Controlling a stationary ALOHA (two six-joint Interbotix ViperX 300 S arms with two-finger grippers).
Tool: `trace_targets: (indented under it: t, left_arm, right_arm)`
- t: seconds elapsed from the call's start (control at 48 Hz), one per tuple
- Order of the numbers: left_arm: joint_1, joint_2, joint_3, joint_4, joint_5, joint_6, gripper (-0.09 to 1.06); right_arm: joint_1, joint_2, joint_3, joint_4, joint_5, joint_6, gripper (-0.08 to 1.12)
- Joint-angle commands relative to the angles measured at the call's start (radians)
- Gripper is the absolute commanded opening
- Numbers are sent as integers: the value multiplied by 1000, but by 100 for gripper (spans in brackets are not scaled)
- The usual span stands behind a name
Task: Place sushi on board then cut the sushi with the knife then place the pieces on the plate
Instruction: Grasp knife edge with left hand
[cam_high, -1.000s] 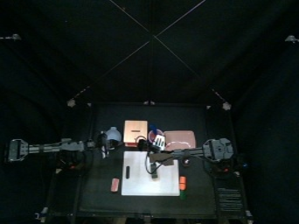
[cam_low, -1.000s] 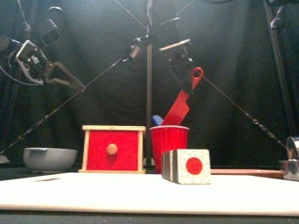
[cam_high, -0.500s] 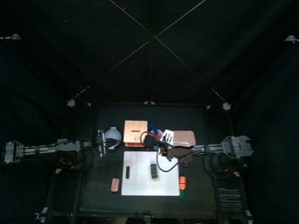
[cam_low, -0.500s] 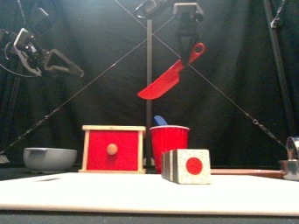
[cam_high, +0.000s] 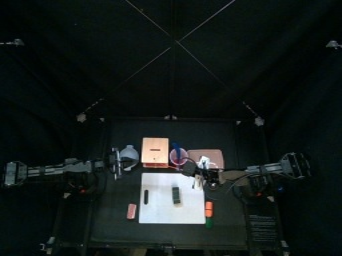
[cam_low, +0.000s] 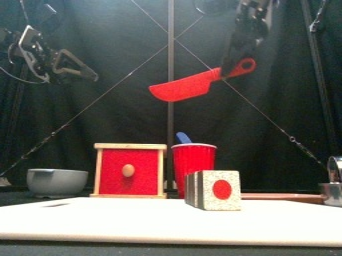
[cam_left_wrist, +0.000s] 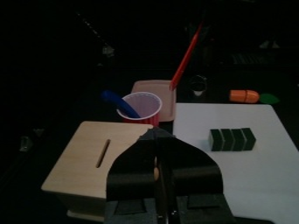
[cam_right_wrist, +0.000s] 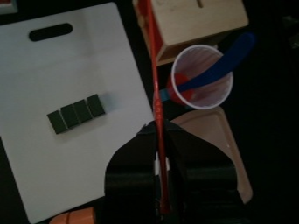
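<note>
The dark green sushi roll (cam_high: 177, 197) lies on the white cutting board (cam_high: 158, 190); in the front view its red-dotted end (cam_low: 214, 189) faces me. My right gripper (cam_low: 245, 62) is shut on the handle of the red knife (cam_low: 187, 88), which hangs high above the red cup (cam_low: 194, 165), its blade nearly level and pointing left. The right wrist view shows the red knife (cam_right_wrist: 149, 70) running out from the shut jaws, past the cup. A blue knife (cam_low: 182, 138) stays in the cup. My left gripper (cam_left_wrist: 156, 144) hovers left of the wooden box (cam_left_wrist: 100, 157), jaws together, holding nothing.
The wooden box (cam_high: 158, 152) with its red drawer front (cam_low: 130, 170) stands behind the board, the pink tray (cam_high: 205, 158) right of the cup. A blue-grey bowl (cam_low: 56, 180) sits far left. Small toy foods lie left (cam_high: 131, 210) and right (cam_high: 209, 208) of the board.
The right gripper has drawn the red knife up out of the cup and swung right; the blade has tipped from hanging down to almost level. The left arm has barely moved.
</note>
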Motion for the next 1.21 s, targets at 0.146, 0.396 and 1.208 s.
trace_targets:
  t: [0.146,0.396,1.208]
  left_arm:
    - [-94,144,-104,-12,54,2,98]
    - [-141,282,-198,-28,126,-3,102]
    - [-175,672,-453,28,193,5,99]
  right_arm:
    - [-12,-31,91,15,-242,-6,40]
    - [-14,-18,146,15,-379,0,40]
    - [-8,66,140,31,-407,3,40]
